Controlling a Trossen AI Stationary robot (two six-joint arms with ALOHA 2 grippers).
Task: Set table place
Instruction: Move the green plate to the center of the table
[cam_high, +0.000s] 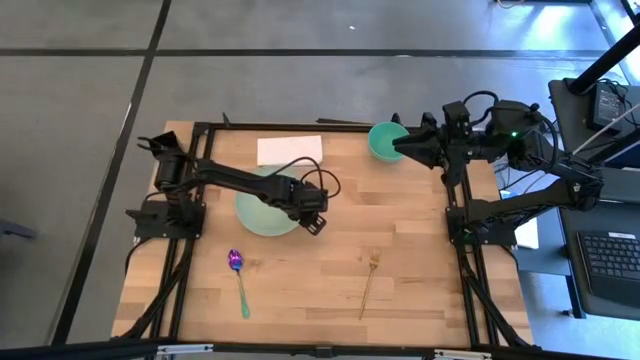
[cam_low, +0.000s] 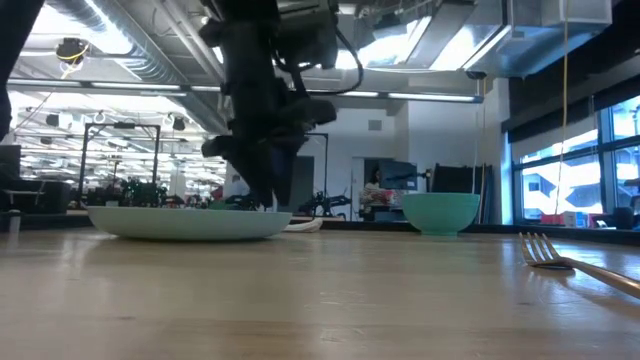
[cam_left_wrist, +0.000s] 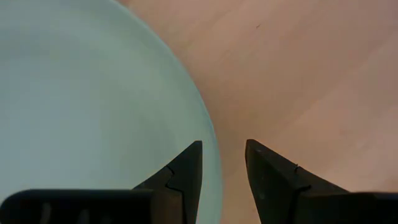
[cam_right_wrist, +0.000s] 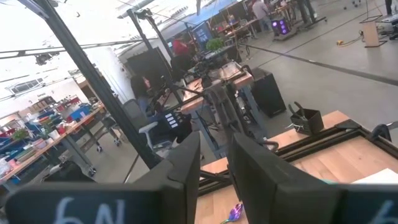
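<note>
Your left gripper (cam_left_wrist: 222, 168) sits low over the near-right rim of the pale green round plate (cam_high: 262, 212); fingers (cam_left_wrist: 186, 165) stand a narrow gap apart, one over the plate's edge, the other over bare wood, so they straddle the rim w/o pinching it yet; nothing held. In the low view the arm comes down right at the plate's rim, tips at or near the table surface; can't tell if they touch.

Plate lies left of centre on the light wood plank table (cam_high: 410, 260), flat. Behind it a white sheet of paper (cam_high: 290, 149). Spoon w/ iridescent purple head and teal handle (cam_high: 239, 281) lies near the front edge, just fwd of the plate; slim gold fork (cam_high: 369, 283) lies well to its right, tines toward the back.

Your right gripper (cam_high: 402, 146) hangs at the back-right, tips well above the small teal bowl (cam_high: 384, 140); fingers a narrow gap apart in its wrist view, nothing seen between them; they don't hold the bowl's rim.

Step in hand, as I judge it: grab the plate by its rim to shift it to the place spot. Next move calls for closing on the rim w/ one finger under the lip, then a slide or slight lift; a shallow glazed rim may slip, so seat deep before pulling.
</note>
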